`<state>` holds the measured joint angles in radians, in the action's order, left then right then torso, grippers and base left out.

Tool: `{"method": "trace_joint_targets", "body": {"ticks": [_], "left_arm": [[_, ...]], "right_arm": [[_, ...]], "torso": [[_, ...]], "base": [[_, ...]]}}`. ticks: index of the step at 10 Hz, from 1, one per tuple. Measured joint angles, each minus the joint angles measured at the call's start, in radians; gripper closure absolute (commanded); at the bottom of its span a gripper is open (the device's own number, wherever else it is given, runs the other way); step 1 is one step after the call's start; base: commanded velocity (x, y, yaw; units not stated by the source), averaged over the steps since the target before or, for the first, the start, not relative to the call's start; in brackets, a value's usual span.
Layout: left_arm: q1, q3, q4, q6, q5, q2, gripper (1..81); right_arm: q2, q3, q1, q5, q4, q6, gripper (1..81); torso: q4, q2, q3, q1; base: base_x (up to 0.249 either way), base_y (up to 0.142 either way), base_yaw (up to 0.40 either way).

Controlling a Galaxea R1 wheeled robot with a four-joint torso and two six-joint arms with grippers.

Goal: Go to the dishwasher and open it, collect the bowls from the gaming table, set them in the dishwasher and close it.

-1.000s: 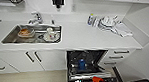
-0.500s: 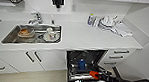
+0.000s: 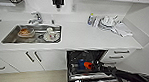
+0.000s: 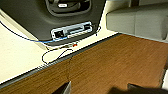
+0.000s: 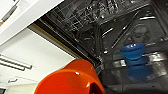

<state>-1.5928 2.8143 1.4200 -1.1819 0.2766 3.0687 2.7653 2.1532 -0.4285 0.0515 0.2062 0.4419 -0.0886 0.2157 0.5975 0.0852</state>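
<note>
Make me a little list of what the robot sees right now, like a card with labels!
place: kitchen counter with a sink
dishwasher: open, door down
blue bowl: sitting inside the dishwasher
orange bowl: close to the right wrist camera, at the dishwasher's opening
right arm: reaching into the dishwasher
in the sink: dishes, one orange-brown, one white
on the counter: a bottle and a pile of cloths
</note>
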Motion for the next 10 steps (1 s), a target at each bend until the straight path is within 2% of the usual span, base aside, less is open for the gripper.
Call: {"method": "trace_joint_targets", "body": {"ticks": [1,2,5,7,8,10], "left_arm": [[-0.001,-0.001,0.0,0.0,0.001,0.004,1.0],[-0.001,-0.002,0.0,0.0,0.001,0.005,1.0],[-0.004,-0.001,0.0,0.0,0.001,0.007,1.0],[-0.003,-0.001,-0.004,0.0,0.001,0.006,1.0],[-0.003,-0.002,-0.041,0.0,-0.01,0.007,1.0],[0.008,-0.002,-0.174,0.0,-0.008,0.005,1.0]], "right_arm": [[0.004,0.024,0.019,0.006,0.0,0.006,81.1],[0.007,0.05,0.024,0.01,-0.002,0.017,1.0],[0.014,0.091,0.017,0.027,-0.005,0.031,1.0],[-0.023,0.054,0.018,0.065,-0.005,0.032,1.0],[-0.064,0.007,0.018,0.105,-0.005,0.035,1.0],[-0.17,-0.131,0.001,0.17,-0.005,0.035,1.0]], "torso": [[0.0,0.0,0.0,0.0],[0.0,0.0,0.0,0.0],[0.0,0.0,0.0,0.0],[0.0,0.0,0.0,0.0],[0.0,0.0,0.0,0.0],[0.0,0.0,0.0,0.0]], "base": [[0.0,0.0,0.0],[0.0,0.0,0.0],[0.0,0.0,0.0],[0.0,0.0,0.0],[0.0,0.0,0.0],[0.0,0.0,0.0]]}}
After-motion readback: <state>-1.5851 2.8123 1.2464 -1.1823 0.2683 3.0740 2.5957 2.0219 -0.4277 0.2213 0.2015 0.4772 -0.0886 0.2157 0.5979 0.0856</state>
